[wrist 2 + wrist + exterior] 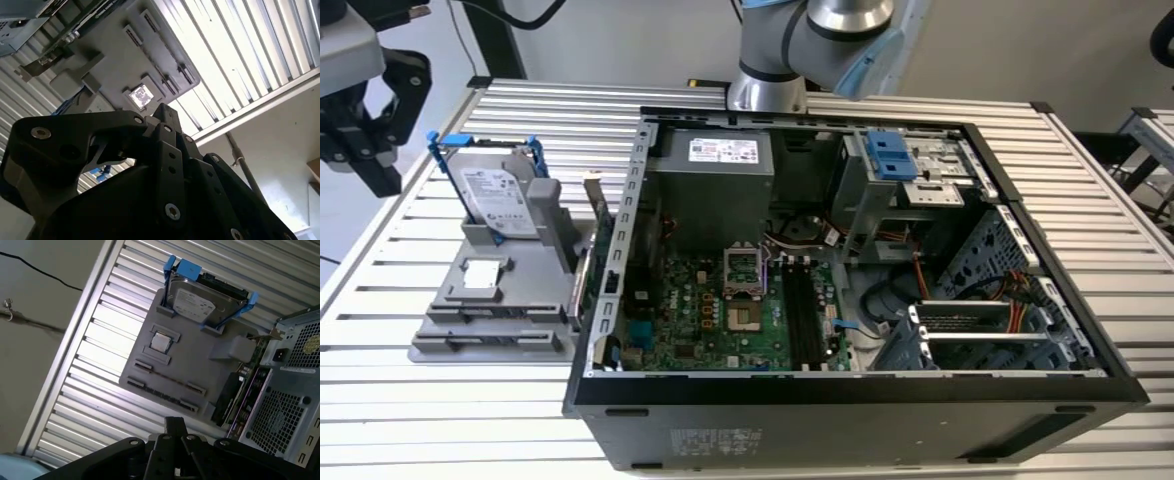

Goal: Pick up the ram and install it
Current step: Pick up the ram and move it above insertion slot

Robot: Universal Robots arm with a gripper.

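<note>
The ram (167,377) shows in the first wrist view as a thin dark stick set on edge between two clips of the grey holder (200,360). My black gripper (376,180) hangs at the exterior view's far left, above the table's edge and apart from the holder (480,300). Its fingers look pressed together with nothing between them in both wrist views, gripper (175,426) and gripper (162,114). The long black memory slots (803,315) lie on the motherboard inside the open computer case (854,395).
On the holder stand a silver hard drive in a blue frame (494,195), a small square chip (480,272) and a card with a metal bracket (596,225) close against the case wall. The ribbed metal table (374,390) stretches around them.
</note>
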